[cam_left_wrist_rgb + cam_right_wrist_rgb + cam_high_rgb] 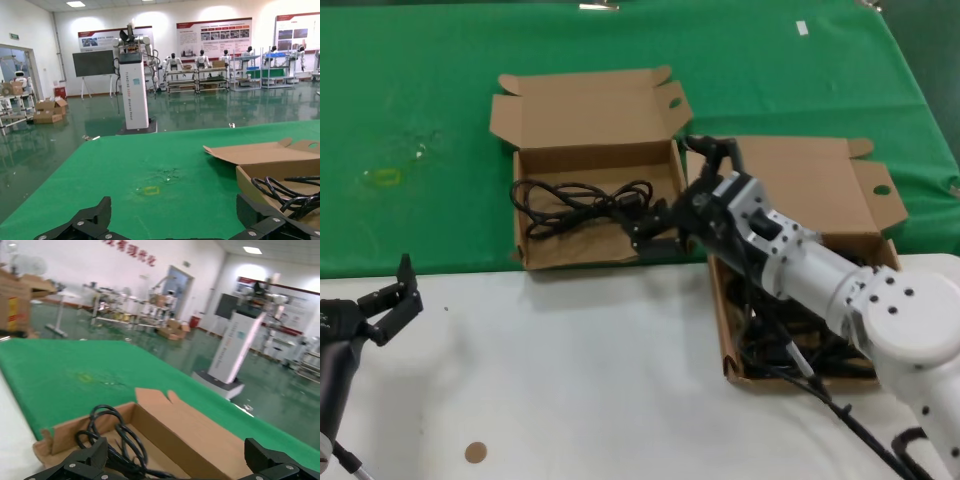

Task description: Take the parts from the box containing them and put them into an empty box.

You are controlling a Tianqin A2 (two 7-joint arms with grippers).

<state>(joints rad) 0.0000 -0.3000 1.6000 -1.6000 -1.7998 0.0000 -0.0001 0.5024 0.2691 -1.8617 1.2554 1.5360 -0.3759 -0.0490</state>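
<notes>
Head view: two shallow brown cardboard mailer boxes sit side by side, the left one on green cloth [440,100], the right one mostly on a white table [570,380]. The left-hand box [595,215], with splayed lid flaps and an oval hole, holds a coiled black cable [575,200]. The right-hand box [820,190], with a tall lid panel and round hole, holds a dark tangle of parts, mostly hidden under the arm. The right gripper [655,232] reaches over the left-hand box's front corner, fingers spread, just beside the cable. The left gripper [392,300] is parked over the white table, fingers apart.

Left wrist view: matte black fingertips [85,222] spread wide; box and glossy cable [285,192] beyond. Wall posters unreadable.

Right wrist view: spread fingertips [80,462] just above looped cable [112,435] in plain cardboard. Red wall lettering illegible.
</notes>
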